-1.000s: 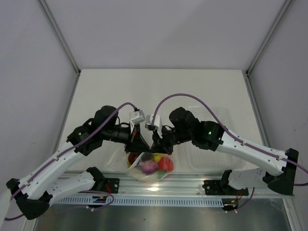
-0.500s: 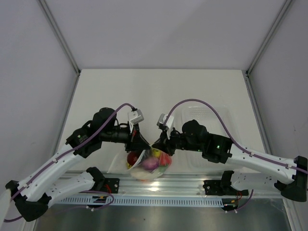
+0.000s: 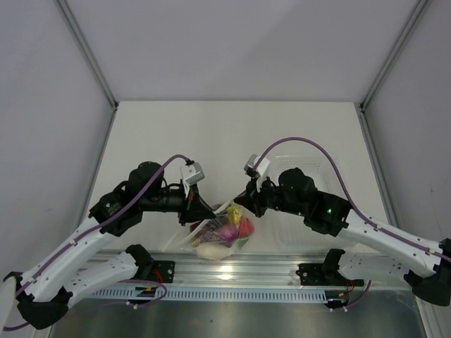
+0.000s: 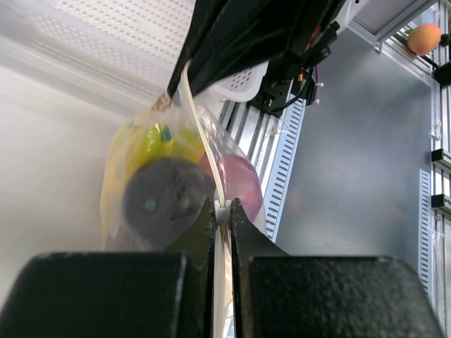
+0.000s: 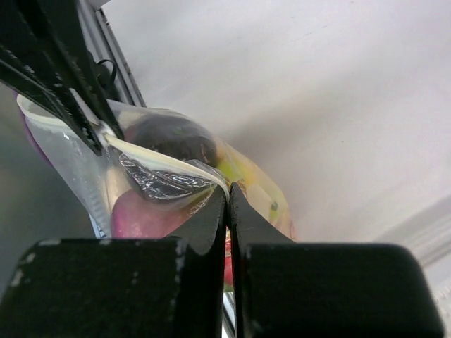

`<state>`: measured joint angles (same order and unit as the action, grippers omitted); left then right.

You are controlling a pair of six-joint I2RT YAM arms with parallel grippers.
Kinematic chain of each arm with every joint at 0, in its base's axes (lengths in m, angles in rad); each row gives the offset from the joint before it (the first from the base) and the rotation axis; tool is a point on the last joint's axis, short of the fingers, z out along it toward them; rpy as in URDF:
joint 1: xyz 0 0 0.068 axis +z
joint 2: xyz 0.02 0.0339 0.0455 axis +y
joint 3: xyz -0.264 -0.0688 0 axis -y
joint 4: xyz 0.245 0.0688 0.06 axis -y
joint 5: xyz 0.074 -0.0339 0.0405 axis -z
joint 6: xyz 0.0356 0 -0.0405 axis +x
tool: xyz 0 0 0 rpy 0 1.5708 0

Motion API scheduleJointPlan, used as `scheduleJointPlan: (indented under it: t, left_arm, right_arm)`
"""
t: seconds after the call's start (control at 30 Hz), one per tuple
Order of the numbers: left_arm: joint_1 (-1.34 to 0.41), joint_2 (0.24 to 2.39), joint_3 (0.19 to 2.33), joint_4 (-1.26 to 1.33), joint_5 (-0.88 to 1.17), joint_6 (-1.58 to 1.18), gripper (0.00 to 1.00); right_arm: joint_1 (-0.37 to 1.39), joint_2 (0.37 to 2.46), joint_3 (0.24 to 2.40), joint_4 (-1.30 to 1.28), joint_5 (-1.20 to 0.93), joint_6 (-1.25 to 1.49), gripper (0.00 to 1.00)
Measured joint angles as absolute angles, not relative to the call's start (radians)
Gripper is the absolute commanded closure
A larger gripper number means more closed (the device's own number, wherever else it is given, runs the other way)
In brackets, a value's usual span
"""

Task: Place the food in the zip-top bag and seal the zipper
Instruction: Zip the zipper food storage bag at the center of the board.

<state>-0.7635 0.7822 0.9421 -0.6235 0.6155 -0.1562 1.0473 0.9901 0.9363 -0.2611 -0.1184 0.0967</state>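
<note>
While the zip-top bag [image 3: 211,246] sits at the near edge of the table [image 3: 232,134] with the food [image 3: 227,227] inside it, its zipper [image 4: 201,137] stretches between both pincers. The left pincer [image 4: 222,211] is clamped partway along the strip and the right pincer [image 5: 227,197] on one end. Since a second ago they have drawn apart, the right one sliding rightward, and the bag has tilted.

You'll find a clear ridged tray [image 3: 304,163] lying on the white tabletop [image 3: 232,130] toward 4 o'clock, and an aluminium rail [image 3: 232,271] running along its 6 o'clock edge.
</note>
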Motion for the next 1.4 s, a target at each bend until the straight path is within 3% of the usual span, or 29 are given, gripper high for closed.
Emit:
scheduleJointPlan:
  t: [0.6, 1.4]
  left_arm:
    - [-0.765, 0.635, 0.96, -0.839, 0.465, -0.187, 0.99]
    - [-0.766, 0.508, 0.878, -0.935, 0.36, -0.308, 0.99]
  right_arm:
    - [0.966, 0.963, 0.929, -0.336, -0.028, 0.097, 1.0]
    - [0.823, 1.042, 0.886, -0.311, -0.027, 0.131, 1.0]
